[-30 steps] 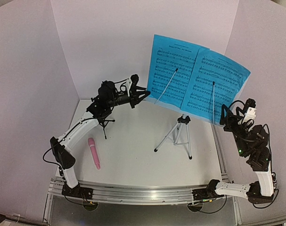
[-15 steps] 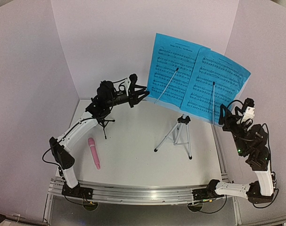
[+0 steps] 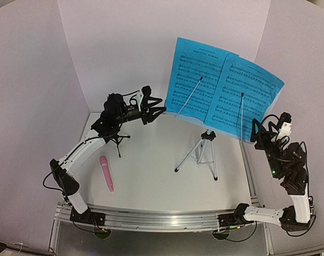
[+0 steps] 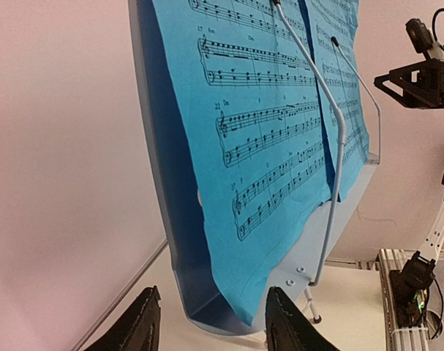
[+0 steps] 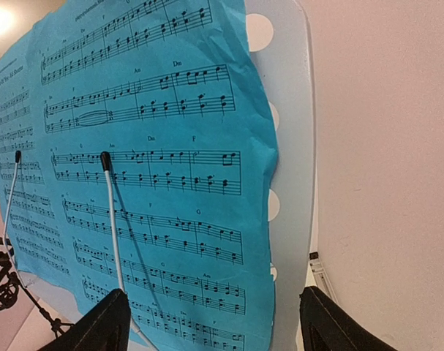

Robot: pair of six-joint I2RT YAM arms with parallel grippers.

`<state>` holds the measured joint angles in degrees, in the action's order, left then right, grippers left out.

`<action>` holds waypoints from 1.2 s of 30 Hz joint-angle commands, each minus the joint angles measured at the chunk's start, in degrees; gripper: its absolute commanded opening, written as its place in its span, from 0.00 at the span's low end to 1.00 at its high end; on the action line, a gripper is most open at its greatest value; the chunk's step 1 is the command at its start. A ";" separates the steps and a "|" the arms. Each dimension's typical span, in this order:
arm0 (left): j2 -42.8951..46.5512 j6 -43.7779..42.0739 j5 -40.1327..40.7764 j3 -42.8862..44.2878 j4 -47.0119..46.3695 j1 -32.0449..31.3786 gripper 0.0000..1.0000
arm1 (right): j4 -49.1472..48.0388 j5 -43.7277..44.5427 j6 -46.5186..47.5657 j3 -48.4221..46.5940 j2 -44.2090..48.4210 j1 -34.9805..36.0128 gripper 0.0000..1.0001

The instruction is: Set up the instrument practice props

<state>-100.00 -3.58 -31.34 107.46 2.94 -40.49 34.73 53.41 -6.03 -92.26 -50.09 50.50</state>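
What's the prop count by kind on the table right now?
Silver tripod music stand: 1
Blue sheet-music pages: 2
Pink stick microphone: 1
Black tripod mic mount: 1
Total: 5

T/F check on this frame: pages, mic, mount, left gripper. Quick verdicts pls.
1. Both blue pages sit on the music stand desk. True.
2. The pink microphone is clipped into the black tripod mount. False: it lies on the table, apart from the mount.
3. The left gripper is shut on the desk's edge. False: it is open near the desk's corner, gripping nothing.
4. A wire arm lies across each page. True.
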 commanded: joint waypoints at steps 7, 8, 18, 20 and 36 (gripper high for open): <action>10.24 -1.81 3.74 -7.44 -0.92 1.05 0.63 | 3.55 -17.36 0.10 -5.81 -1.80 -0.22 0.77; 11.43 -2.09 4.68 -8.22 -0.91 1.18 0.65 | 3.63 -20.26 0.37 -6.24 -2.25 -0.18 0.77; 23.15 -5.13 14.58 -15.99 2.28 1.47 0.82 | 3.47 -44.46 1.87 -11.45 -8.80 -0.18 0.78; 25.23 -5.28 17.24 -17.89 2.90 1.54 0.83 | 3.42 -48.51 2.03 -12.77 -11.01 -0.22 0.78; 46.83 12.91 24.23 -33.95 17.63 12.77 0.83 | 0.28 -60.65 1.54 -14.10 -34.79 10.71 0.78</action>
<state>-58.25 1.29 -11.58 78.01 16.50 -32.57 36.92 -7.36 -7.27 -106.51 -80.85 55.02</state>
